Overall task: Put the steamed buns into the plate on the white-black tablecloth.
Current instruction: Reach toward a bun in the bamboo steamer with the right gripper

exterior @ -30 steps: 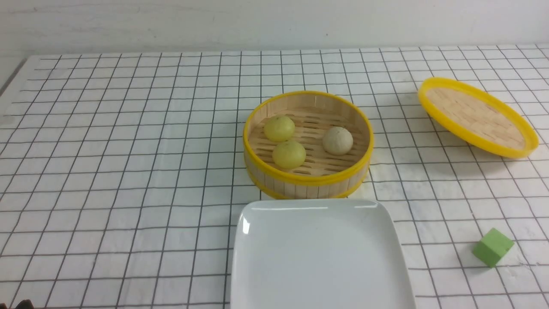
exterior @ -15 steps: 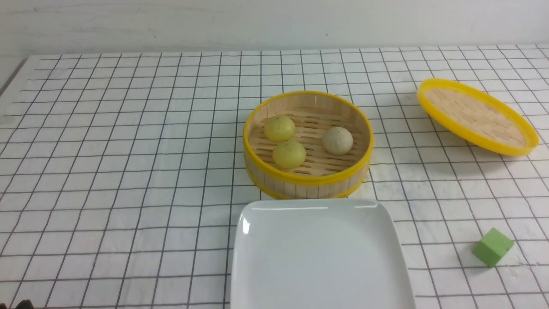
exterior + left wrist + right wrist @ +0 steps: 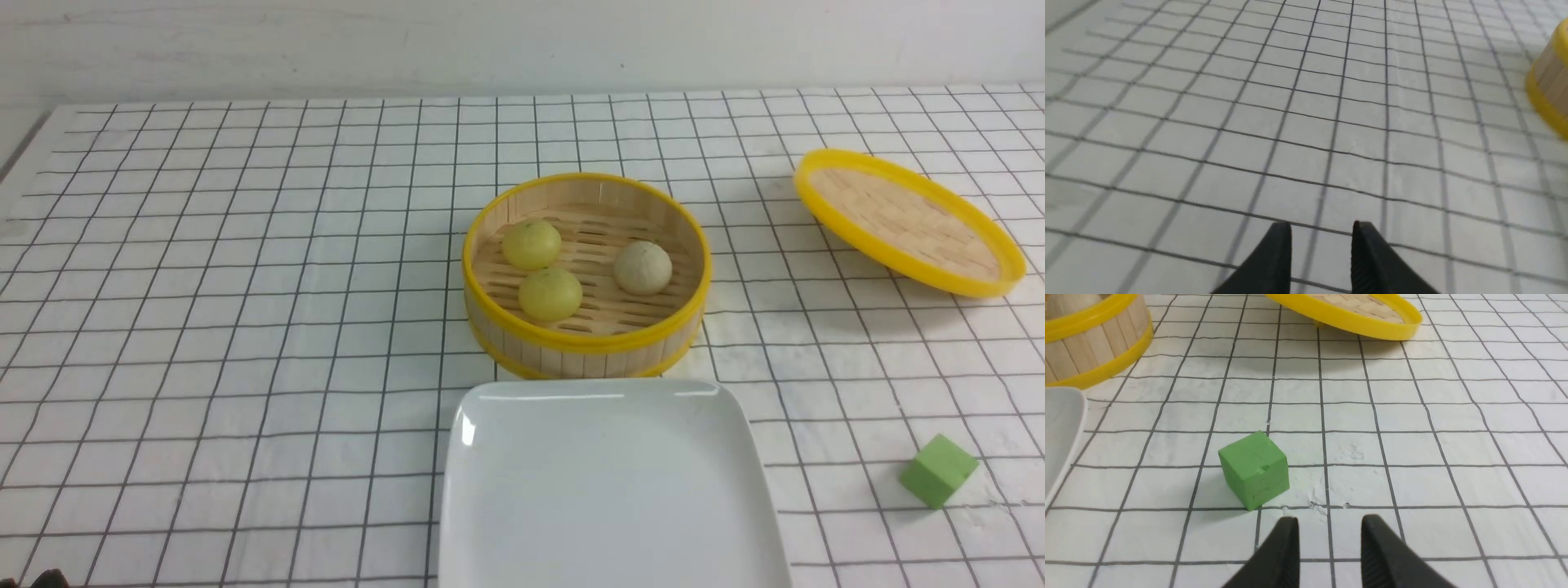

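Front view, steamer basket: my round bamboo steamer basket (image 3: 588, 356) stands on the white-black tablecloth (image 3: 245, 327), between the tablecloth's far edge and the plate; its rim is yellow
Front view, steamed buns: all three sit inside the basket; one yellow-green bun (image 3: 531, 244) is by the wall on the far left, a second yellow-green bun (image 3: 550, 295) is just nearer to me, and the beige-grey bun (image 3: 642, 268) is on the right
Front view, plate: the white plate (image 3: 612, 490) lies just on my side of the basket (nothing on the part I can see); its near edge runs out of view
Front view, lid: the yellow-rimmed lid (image 3: 910, 220) is toward the tablecloth's far right corner, tilted
Front view, green cube: the green cube (image 3: 939, 471) is on the tablecloth, to the right of the plate, well apart from the basket
Left wrist view, left gripper: my left gripper (image 3: 1322, 224) has its fingertips parted, with bare cloth between them; it holds nothing; part of the basket shows too
Right wrist view, right gripper: my right gripper (image 3: 1329, 518) is parted as well, empty, over the cloth; the cube, the lid and parts of the plate and basket show
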